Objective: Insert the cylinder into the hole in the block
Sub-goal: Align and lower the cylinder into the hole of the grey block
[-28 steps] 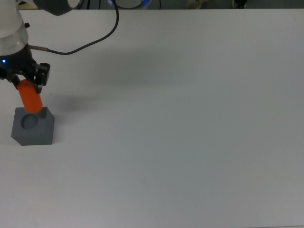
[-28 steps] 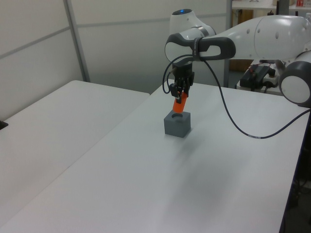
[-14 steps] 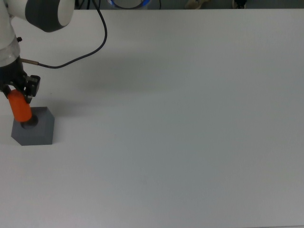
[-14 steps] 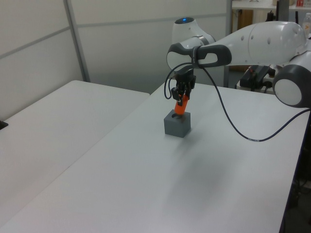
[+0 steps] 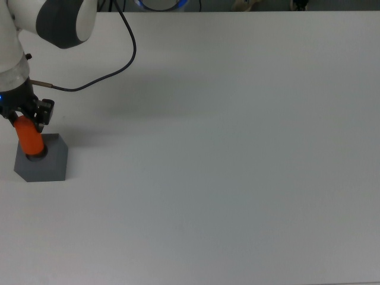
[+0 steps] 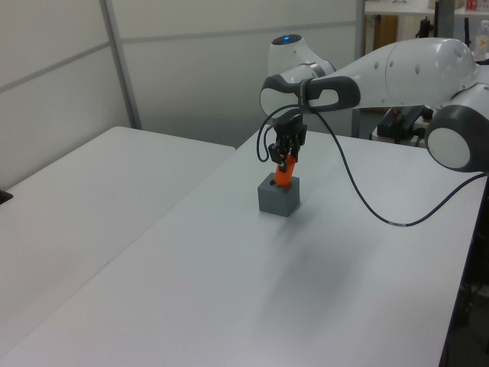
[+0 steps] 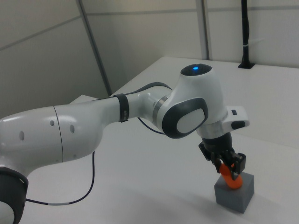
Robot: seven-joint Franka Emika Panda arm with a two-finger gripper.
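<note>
My pincer [image 5: 24,114] is clenched on the upper end of the cylinder [image 5: 29,138], whose lower end sits at the mouth of the hole [image 5: 39,157] in the block [image 5: 41,167], near the top view's left edge of the desk [image 5: 237,148]. The cylinder is tilted, not upright; the left view [image 6: 283,176] and the right view [image 7: 230,178] show the same lean over the block [image 7: 235,191]. I cannot tell how deep the lower end sits. Risk, as I judge it: the hole is only slightly wider than the cylinder, so pressing down at this tilt may jam it against the rim or shove the loose block across the desk. Letting go now may tip the cylinder out over the block's edge.
</note>
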